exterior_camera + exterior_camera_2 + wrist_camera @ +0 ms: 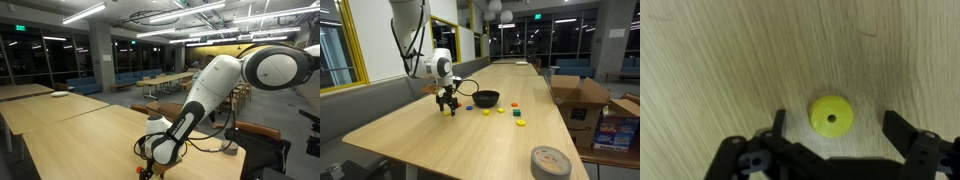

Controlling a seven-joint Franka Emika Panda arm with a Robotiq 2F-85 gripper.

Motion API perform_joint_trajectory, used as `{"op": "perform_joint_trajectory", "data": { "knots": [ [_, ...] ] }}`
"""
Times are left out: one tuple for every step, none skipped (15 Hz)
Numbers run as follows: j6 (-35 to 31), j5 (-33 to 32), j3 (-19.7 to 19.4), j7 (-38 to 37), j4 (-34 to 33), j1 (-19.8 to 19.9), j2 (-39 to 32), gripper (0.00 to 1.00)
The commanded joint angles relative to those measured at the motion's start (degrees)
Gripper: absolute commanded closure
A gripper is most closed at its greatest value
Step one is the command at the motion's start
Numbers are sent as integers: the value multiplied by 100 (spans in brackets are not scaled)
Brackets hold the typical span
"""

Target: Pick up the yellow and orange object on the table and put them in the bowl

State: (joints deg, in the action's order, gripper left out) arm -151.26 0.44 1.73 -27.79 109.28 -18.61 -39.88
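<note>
Disc, yellow, w/ a small centre hole: the yellow piece (831, 115) lies flat on bare table (730, 50) in the wrist view, between the two fingers (902, 130) of the gripper (835, 128), touching neither. Jaws wide, holding nothing.

Handling, as a guess: tiny, hard plastic, v. light, stiff, not fragile. Smooth rim, so prob. slippery; low profile means fingertips must go nearly to the table surface to catch it. Best hold = across the outer rim, opposite sides, centred so it doesn't squirt out sideways. Too shallow a pinch could flip it.

In an exterior view the gripper (446, 100) hangs low over the table, near the long edge on the window side. Bowl (486, 98), black, shallow, sits just beside it toward the table's middle. Around the bowl, a loose row of small pieces: two orange pieces (487, 110), a green piece (515, 106), a blue piece (471, 108) and three more yellow pieces (521, 123); colours hard to be sure of at that size. Grey tape roll (551, 161) at the near corner, well apart. Cardboard boxes (582, 95) off the far long edge.

Small pieces lie btw. disc and bowl; these and the bowl's wall to lift over.
</note>
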Motion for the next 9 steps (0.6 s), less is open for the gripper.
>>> {"op": "perform_joint_trajectory", "data": {
  "knots": [
    [-196, 106, 13, 175, -24, 9, -6, 0],
    [-227, 99, 10, 190, -13, 3, -3, 0],
    [-238, 87, -2, 192, -8, -9, -3, 25],
    [-228, 72, -13, 201, -6, -21, -3, 26],
    [-191, 66, -18, 212, -10, -26, 1, 34],
    [-170, 59, -27, 218, -13, -31, 8, 42],
    [-133, 46, -37, 225, -18, -43, 10, 51],
    [-104, 33, -49, 217, -26, -62, 20, 58],
    [-96, 23, -55, 215, -28, -78, 29, 65]
  ]
}}
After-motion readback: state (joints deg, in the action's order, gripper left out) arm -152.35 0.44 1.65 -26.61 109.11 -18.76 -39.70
